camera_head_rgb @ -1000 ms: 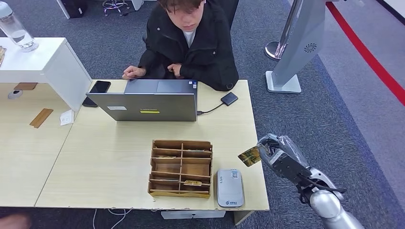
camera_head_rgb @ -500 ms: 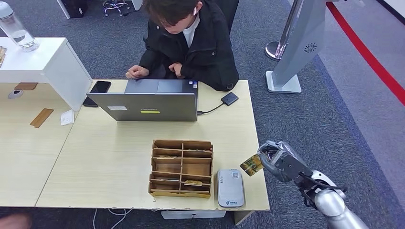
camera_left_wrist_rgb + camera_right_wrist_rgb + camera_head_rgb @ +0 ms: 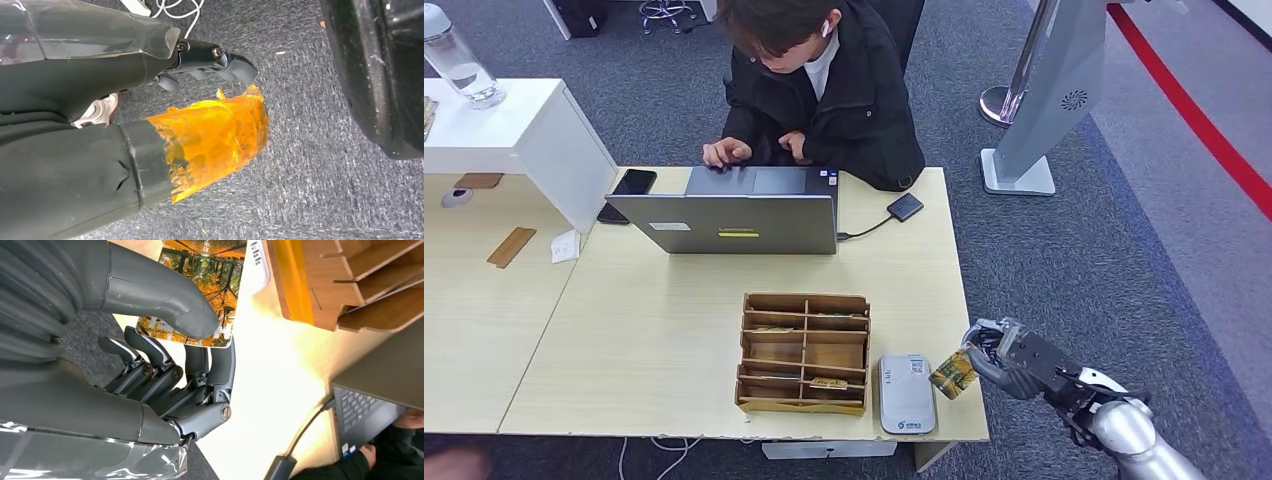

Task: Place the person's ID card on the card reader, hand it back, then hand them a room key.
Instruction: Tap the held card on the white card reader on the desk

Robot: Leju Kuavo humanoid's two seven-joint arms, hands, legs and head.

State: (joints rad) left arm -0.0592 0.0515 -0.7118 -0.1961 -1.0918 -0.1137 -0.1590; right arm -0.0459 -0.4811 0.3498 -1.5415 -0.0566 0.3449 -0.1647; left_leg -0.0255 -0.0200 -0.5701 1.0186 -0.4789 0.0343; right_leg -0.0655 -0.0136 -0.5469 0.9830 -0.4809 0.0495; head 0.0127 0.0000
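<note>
Counting first: one card (image 3: 953,372), one reader (image 3: 905,393), one wooden box (image 3: 803,352), one laptop (image 3: 736,208), one phone (image 3: 633,182) and one person (image 3: 819,85) are showing at the table (image 3: 644,330). The right hand (image 3: 999,352) is hovering at the table's right edge near the front right corner, gripping the card between the thick grey thumb (image 3: 150,292) and the darker fingers (image 3: 205,370). The card is sticking out from the hand toward the reader, tilted, just beside the reader's right side; whether they are touching is not clear. The card is a thin rounded rectangle printed with orange and green trees. The reader is lying flat at the front edge, a smooth white-grey slab with rounded corners, right next to the box. The box is a plywood organiser split into compartments, a few holding small flat wooden pieces. The laptop is standing open at the back edge, its grey lid facing the robot, with a cable running to a small dark square adapter (image 3: 904,207) near the back right corner. The person in a black jacket is sitting behind it, hands at the keyboard. The left hand (image 3: 150,115) is hanging over grey carpet (image 3: 310,165), its thumb wrapped in torn orange tape and its fingers spread open, holding nothing.
</note>
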